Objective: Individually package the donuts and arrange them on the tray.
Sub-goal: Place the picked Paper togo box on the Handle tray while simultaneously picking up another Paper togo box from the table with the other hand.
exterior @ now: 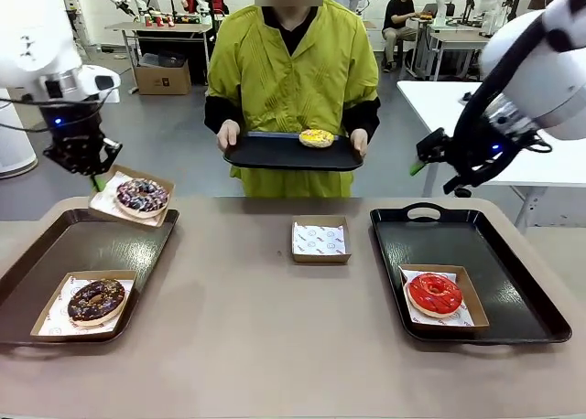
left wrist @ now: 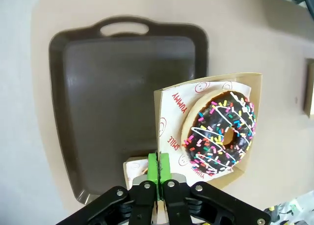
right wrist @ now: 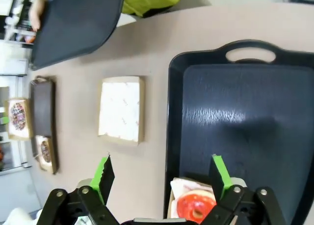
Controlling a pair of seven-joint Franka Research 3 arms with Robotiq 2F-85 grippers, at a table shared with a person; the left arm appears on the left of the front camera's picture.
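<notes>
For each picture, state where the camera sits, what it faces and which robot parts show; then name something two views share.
Front: between the arms, facing the person; left tool and right tool show.
Left wrist: above the left tray, looking down; its shut tool pinches the sprinkled donut's box.
Right wrist: above the right tray, looking down; its open tool shows.
Shared: front and right wrist show the empty box.

bright, even overhead light, soft shadows

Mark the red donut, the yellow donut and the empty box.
red donut (exterior: 419, 295), front view, left side of its ring.
yellow donut (exterior: 311, 139), front view, its glazed top.
empty box (exterior: 320, 240), front view, middle of its paper lining.
</notes>
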